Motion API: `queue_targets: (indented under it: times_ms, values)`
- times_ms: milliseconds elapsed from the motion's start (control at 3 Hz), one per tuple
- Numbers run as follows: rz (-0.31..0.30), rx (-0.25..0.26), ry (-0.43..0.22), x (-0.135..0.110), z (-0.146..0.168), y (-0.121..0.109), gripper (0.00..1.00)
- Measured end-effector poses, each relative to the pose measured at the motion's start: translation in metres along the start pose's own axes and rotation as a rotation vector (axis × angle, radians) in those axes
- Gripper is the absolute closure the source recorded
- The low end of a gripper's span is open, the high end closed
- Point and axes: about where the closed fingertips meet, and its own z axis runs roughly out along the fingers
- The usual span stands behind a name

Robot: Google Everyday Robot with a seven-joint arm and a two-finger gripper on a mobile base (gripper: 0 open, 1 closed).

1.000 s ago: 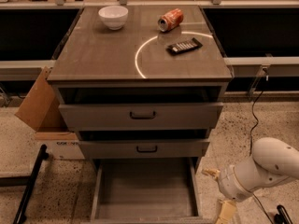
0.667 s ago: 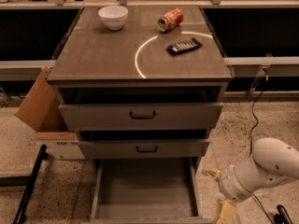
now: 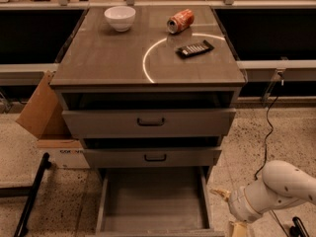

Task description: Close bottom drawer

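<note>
The bottom drawer (image 3: 154,201) is the lowest of three grey drawers and stands pulled far out, its plain grey inside empty. Its front panel lies at the picture's bottom edge and its handle is out of view. My gripper (image 3: 230,212), on the white arm (image 3: 281,186), sits low at the right of the drawer, just outside its right wall. One tan finger (image 3: 219,194) points left toward the drawer side and the other (image 3: 240,229) is lower. They stand apart and hold nothing.
The top drawer (image 3: 148,122) and middle drawer (image 3: 153,157) stick out a little. On the cabinet top are a white bowl (image 3: 120,17), a tipped can (image 3: 180,20) and a dark snack bar. A cardboard box (image 3: 42,112) stands at the left, and a black cable (image 3: 266,132) hangs at the right.
</note>
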Motion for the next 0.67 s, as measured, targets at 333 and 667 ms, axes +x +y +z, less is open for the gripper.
queue_targets:
  times_ms: [333, 667]
  values:
    - [-0.024, -0.015, -0.022, 0.025, 0.027, -0.001, 0.0]
    - [-0.023, -0.057, -0.052, 0.07, 0.086, 0.001, 0.0]
